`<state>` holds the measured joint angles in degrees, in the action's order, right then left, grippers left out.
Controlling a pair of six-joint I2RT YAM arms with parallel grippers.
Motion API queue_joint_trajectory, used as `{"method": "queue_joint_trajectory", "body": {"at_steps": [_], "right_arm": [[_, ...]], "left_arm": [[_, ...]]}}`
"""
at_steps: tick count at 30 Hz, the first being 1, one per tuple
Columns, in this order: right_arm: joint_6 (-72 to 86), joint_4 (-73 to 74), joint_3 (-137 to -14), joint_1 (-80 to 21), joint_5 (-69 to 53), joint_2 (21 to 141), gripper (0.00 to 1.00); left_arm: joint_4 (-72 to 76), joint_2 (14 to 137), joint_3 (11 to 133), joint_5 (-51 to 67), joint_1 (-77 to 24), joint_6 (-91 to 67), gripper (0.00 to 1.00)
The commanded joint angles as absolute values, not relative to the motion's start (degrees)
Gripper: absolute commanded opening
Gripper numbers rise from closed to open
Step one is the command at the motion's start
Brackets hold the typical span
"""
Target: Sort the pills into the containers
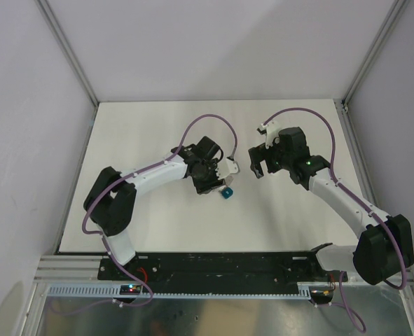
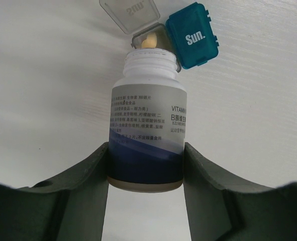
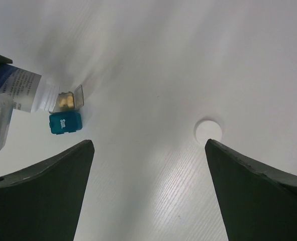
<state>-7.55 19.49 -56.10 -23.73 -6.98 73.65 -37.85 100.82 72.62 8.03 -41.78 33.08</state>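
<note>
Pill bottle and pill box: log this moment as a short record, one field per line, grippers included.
left gripper: shut on the bottle
bottle: uncapped, mouth right at the grey compartment
grey compartment: lid up, yellow pills inside
teal compartment: lid shut, marked Sun., joined to the grey one
cap: white, round, flat on the table, apart from the box
right gripper: open, holding nothing, over the table near the cap

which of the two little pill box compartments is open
The grey compartment: its clear lid is flipped up, showing a yellowish pill. The teal compartment beside it is shut.
</note>
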Motion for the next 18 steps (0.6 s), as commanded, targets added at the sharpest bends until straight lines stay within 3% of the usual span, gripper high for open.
{"method": "queue_joint_trajectory", "body": {"at_steps": [1, 18], "right_arm": [[-7.4, 19.2, -56.2, -23.3, -7.6, 73.4, 0.99], [-7.5, 19.2, -56.2, -22.9, -7.7, 73.8, 0.99]], "left_arm": [[-37.8, 100.9, 75.0, 7.9, -42.1, 34.3, 0.0], [-36.4, 98.6, 73.4, 9.1, -42.0, 33.2, 0.0]]}}
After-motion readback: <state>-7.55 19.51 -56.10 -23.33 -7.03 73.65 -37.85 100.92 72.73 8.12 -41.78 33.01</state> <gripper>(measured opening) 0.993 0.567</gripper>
